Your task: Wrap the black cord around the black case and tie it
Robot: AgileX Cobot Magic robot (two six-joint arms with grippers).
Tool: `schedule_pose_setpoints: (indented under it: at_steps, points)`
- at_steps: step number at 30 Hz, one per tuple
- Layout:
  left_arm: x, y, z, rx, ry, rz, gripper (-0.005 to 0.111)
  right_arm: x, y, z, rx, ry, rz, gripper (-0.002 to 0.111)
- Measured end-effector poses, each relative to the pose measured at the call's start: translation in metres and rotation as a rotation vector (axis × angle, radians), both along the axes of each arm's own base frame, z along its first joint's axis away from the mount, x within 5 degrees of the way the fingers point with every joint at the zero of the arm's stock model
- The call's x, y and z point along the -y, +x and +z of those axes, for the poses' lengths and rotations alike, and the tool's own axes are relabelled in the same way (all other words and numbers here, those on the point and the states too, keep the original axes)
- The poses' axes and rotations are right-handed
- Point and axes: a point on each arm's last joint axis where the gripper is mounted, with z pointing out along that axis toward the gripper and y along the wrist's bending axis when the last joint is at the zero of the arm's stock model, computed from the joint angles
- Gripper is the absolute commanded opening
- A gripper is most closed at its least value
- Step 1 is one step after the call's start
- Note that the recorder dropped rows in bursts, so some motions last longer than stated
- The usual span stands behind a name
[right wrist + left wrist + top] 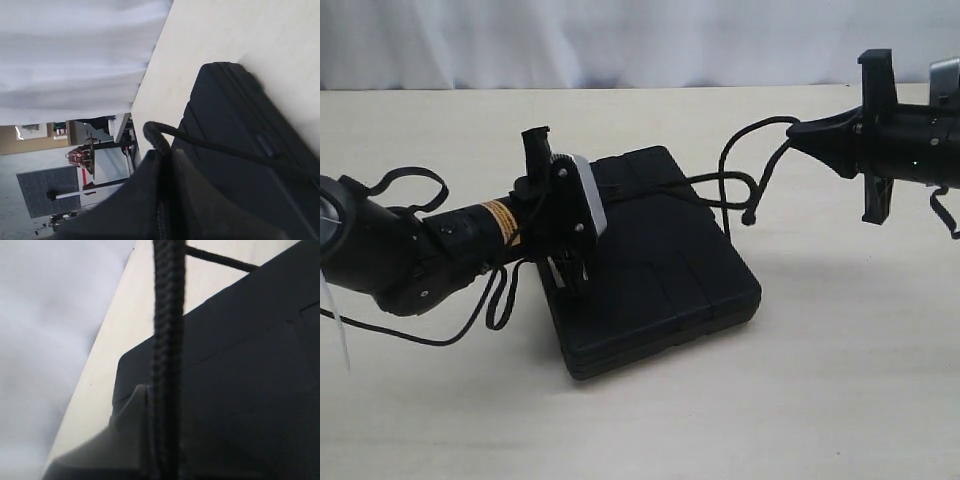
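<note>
Pale desk [840,400] with a white curtain [620,40] behind. Black case [670,270] lies flat at centre. Cord [725,178] crosses its far right corner and loops up to the right claw [798,131], which pinches it. Left claw [162,410], at the case's left edge, also pinches the cord.

We see a lab: white curtain [620,40] behind the pale table [800,400], metal stands [92,150] beyond the right gripper [163,161] fingers [130,205].
</note>
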Motion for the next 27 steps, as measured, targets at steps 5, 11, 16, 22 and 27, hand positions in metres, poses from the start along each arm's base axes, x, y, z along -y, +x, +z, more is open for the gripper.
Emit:
schedule_pose_setpoints:
  at_steps: [5, 11, 16, 22, 27]
  points:
    - [0.01, -0.004, 0.006, 0.167, 0.068, -0.047, 0.0, 0.0, 0.001, 0.001, -0.051, 0.037, -0.028, 0.004]
    - [0.007, 0.0, 0.01, 0.267, 0.115, -0.002, 0.0, -0.001, 0.001, 0.002, -0.066, 0.063, -0.026, 0.004]
    - [0.006, 0.002, 0.013, 0.339, 0.156, -0.006, 0.0, -0.003, -0.001, 0.005, -0.062, 0.095, 0.006, 0.004]
    - [0.006, 0.002, 0.014, 0.355, 0.162, -0.002, 0.0, -0.005, -0.003, 0.007, -0.056, 0.118, 0.032, 0.004]
    - [0.006, 0.002, 0.015, 0.369, 0.152, 0.0, 0.0, -0.006, -0.004, 0.009, -0.037, 0.128, 0.06, 0.004]
